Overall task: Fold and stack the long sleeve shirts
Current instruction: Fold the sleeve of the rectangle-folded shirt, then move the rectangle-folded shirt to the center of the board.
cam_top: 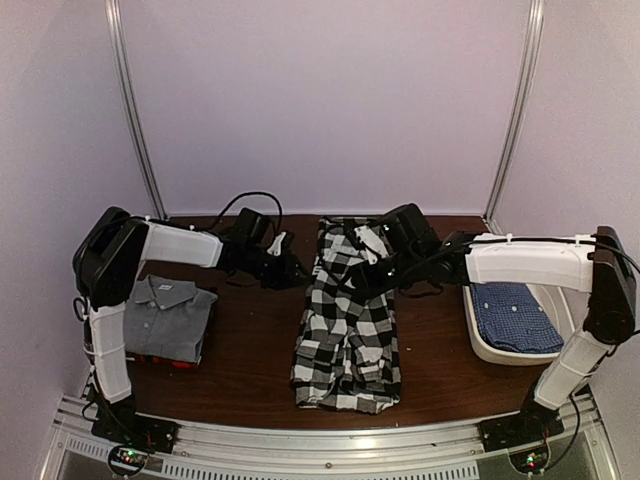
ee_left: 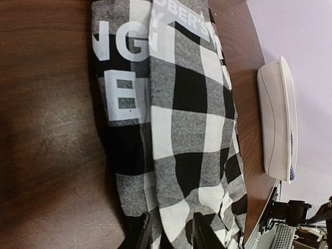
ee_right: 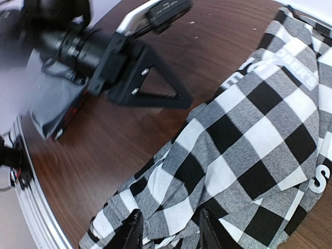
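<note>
Four shirts show in the overhead view. The large black-and-white check flannel shirt lies lengthwise in the middle of the dark brown wooden table, folded into a long strip running from 12 to 6 o'clock, with white block lettering on one panel. At its 9 o'clock, well apart, the plain grey collared shirt sits folded on top of the red-black shirt, of which only a thin edge shows at the stack's 6 o'clock side. At the check shirt's 3 o'clock, the blue fine-checked shirt lies inside the white oval plastic tub. The left gripper is low at the check shirt's 10 o'clock edge; its fingers stand apart, and the cloth lies flat beneath the gap. The right gripper hangs over the shirt a little toward 12 o'clock from its middle, jaws parted, gripping nothing, with check cloth rumpled just under the fingertips.
</note>
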Robot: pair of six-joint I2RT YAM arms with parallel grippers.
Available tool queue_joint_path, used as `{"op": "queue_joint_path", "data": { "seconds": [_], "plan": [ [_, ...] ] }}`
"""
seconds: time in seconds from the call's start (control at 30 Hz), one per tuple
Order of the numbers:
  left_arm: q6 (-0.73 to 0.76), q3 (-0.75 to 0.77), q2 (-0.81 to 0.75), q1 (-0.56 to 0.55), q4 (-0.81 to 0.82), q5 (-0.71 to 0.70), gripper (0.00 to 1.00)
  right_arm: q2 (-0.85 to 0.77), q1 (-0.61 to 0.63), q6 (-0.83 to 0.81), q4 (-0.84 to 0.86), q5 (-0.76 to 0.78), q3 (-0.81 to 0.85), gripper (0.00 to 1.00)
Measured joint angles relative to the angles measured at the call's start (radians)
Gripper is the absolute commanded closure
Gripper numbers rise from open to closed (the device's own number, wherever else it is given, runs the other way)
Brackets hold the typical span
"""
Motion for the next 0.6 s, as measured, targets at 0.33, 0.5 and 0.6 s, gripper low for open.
{"op": "queue_joint_path", "data": {
  "seconds": [0.33,0.5,0.6],
  "plan": [
    [-0.012,0.038,0.010,-0.077,0.033,0.030,0.75,0.192,-0.186,0.196,0.302,-0.076,-0.033,0.67],
    [-0.016,0.101,0.077,-0.080,0.068,0.032,0.76,0.314,-0.226,0.256,0.366,-0.088,-0.001,0.67],
    [-0.016,0.124,0.135,-0.080,0.069,0.030,0.76,0.375,-0.256,0.277,0.396,-0.091,0.042,0.67]
  ]
}}
